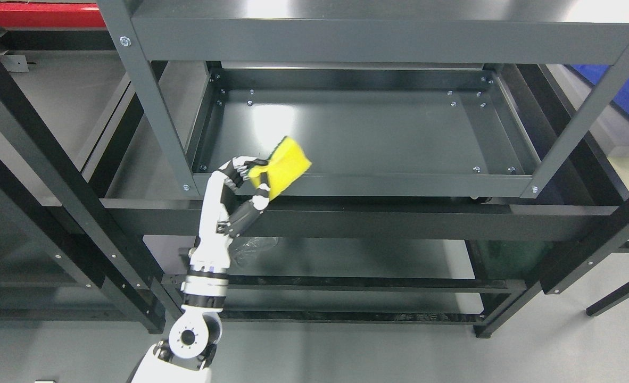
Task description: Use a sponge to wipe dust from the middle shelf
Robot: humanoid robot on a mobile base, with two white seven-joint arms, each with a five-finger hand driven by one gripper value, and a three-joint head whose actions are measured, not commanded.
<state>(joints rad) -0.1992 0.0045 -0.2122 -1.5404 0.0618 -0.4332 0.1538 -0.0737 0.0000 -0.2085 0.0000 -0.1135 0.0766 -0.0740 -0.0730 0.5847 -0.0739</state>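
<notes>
A yellow sponge (285, 164) is held in my left hand (251, 180), whose fingers are curled around its lower left end. The sponge sits tilted over the front left rim of the dark grey middle shelf (367, 133), with its upper end reaching over the shelf tray. My left arm rises from the bottom edge, left of the middle. My right arm is not in view.
The shelf unit's grey uprights (149, 101) stand at the front left and front right (586, 114). The top shelf (383, 29) overhangs above. A lower shelf (346, 258) lies beneath. Black frames stand at the left and right.
</notes>
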